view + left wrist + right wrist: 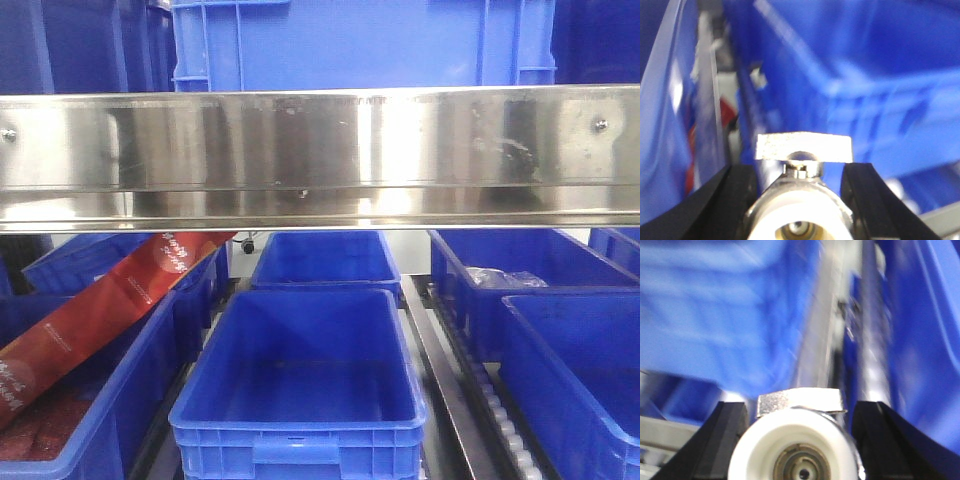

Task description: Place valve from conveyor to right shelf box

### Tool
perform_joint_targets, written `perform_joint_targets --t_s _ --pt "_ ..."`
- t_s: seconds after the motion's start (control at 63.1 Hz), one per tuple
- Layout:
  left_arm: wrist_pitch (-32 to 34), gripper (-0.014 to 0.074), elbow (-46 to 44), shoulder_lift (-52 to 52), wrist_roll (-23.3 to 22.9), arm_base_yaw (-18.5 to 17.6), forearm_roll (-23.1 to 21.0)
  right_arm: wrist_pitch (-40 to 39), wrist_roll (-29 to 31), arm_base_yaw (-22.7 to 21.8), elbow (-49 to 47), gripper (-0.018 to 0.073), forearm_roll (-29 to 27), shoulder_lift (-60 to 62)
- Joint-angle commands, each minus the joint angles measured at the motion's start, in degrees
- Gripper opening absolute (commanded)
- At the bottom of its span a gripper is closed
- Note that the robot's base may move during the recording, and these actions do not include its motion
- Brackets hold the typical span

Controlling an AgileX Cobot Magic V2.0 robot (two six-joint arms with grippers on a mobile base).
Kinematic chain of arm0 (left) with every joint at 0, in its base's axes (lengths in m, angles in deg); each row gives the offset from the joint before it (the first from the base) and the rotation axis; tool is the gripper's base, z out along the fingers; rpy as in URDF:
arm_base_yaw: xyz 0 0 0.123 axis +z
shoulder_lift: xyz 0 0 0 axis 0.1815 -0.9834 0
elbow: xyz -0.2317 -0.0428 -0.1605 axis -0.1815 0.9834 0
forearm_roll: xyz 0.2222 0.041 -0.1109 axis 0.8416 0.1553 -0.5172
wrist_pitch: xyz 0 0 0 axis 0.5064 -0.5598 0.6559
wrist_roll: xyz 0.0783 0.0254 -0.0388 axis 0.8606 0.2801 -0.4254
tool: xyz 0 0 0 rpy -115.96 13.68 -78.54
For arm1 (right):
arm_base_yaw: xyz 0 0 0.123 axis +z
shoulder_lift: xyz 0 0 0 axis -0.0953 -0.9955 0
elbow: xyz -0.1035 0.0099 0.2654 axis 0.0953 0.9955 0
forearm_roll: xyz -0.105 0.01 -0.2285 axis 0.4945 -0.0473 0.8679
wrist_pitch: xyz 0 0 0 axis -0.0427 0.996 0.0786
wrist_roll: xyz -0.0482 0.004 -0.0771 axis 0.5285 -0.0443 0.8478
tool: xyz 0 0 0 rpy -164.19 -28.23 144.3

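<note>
Two valves are in hand, one per arm, and neither is on the conveyor. Left gripper (800,170) is clamped on a valve (800,210): black fingers (735,200) press its body from both sides, with the white-capped port facing the camera and the flat silver handle (804,147) lying crosswise above the jaws, clear of the pads. Right gripper (801,407) pinches a second valve (795,445) the same way, side grip on the body, white port toward the lens. Gripping the body and not the handle probably keeps the part from swivelling in the hold. Both wrist views show only smeared blue walls and pale metal behind, so I cannot tell which box lies beneath either valve. Front view has no arm in it: steel shelf rail (320,150) across the top, and below it a centre box (300,425), a box on the right (530,370) beside the roller track (500,420), and red packaging (90,310) leaning in the left box (110,420). Judgement: pick done, carry stage — release into the right-hand box remains, and two loaded arms at one bin risk a clash at the rim.
</note>
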Motion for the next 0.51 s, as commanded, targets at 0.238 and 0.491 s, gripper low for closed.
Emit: perform_joint_targets --t_s 0.238,0.491 --pt "-2.9 -0.0111 -22.2 -15.3 -0.6 -2.7 -0.4 -11.0 0.3 7.4 -15.6 -0.0161 -0.2 -9.3" --pt "-3.7 -0.0111 -38.4 -29.9 -0.6 -7.2 -0.7 -14.3 0.3 10.1 -30.3 -0.0161 -0.5 -23.1"
